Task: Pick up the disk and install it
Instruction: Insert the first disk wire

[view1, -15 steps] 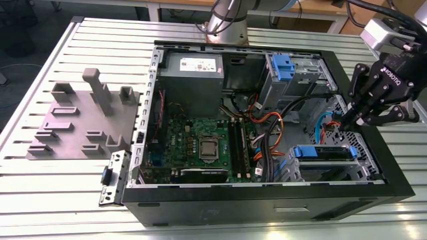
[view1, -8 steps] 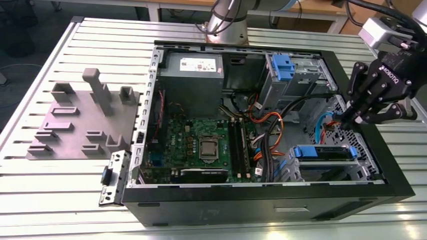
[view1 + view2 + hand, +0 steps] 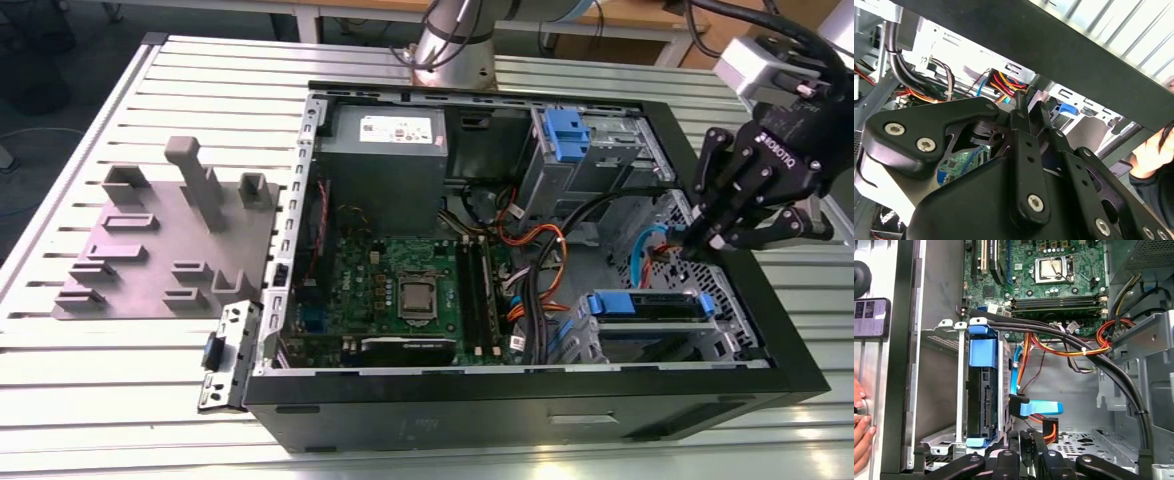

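A slatted metal workbench (image 3: 107, 380) carries an open computer case (image 3: 534, 400) lying on its side, with a grey fixture block (image 3: 160, 250) beside it toward the exterior view's left. The gripper (image 3: 697, 248) hangs just inside the case wall, beside the drive cage (image 3: 654, 335). Its fingers look slightly open.

The disk (image 3: 985, 390) sits on edge in that cage, framed by its blue rails (image 3: 983, 346), with its connector edge facing the open bay. It looks stiff and fairly dense for its size, with smooth metal faces that could slip, so the blue plastic rails or the long side edges seem the safest places to hold; the connector and the label face are best left alone.

The first wrist view shows the disk's connector edge, a loose blue cable plug (image 3: 1036, 407) near the cage, and a person's hand (image 3: 861, 432) outside the case. The exterior view shows the whole case and the motherboard (image 3: 400, 290), but of the disk little beyond the blue rail.
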Robot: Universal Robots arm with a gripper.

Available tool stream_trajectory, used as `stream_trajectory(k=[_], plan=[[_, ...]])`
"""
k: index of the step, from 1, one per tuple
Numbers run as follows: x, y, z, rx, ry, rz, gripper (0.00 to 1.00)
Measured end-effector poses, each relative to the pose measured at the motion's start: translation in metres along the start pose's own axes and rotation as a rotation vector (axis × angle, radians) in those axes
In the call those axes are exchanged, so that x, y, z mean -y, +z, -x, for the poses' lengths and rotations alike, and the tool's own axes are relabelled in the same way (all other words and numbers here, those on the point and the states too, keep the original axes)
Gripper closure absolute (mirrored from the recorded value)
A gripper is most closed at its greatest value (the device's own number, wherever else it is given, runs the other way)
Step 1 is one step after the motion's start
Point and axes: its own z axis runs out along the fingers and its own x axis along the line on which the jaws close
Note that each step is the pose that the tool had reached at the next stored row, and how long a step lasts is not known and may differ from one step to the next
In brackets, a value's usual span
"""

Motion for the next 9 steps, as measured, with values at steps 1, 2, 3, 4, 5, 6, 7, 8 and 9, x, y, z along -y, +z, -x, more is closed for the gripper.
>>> stream_trajectory(k=[1, 2, 3, 4, 5, 6, 7, 8, 9], plan=[[0.0002, 0.0006, 0.0001, -0.0017, 0.000, 0.0000, 0.76], [0.0004, 0.0011, 0.0001, -0.0019, 0.000, 0.0000, 0.76], [0.0006, 0.0016, 0.0002, -0.0020, 0.000, 0.0000, 0.83], [0.0007, 0.0018, 0.0002, -0.0022, 0.000, 0.0000, 0.84], [0.0007, 0.0019, 0.0002, -0.0022, 0.000, 0.0000, 0.84], [0.0007, 0.0019, 0.0002, -0.0023, 0.000, 0.0000, 0.84], [0.0008, 0.0020, 0.0002, -0.0021, 0.000, 0.0000, 0.84], [0.0008, 0.0020, 0.0003, -0.0020, 0.000, 0.0000, 0.84], [0.0007, 0.0020, 0.0003, -0.0019, 0.000, 0.0000, 0.84]])
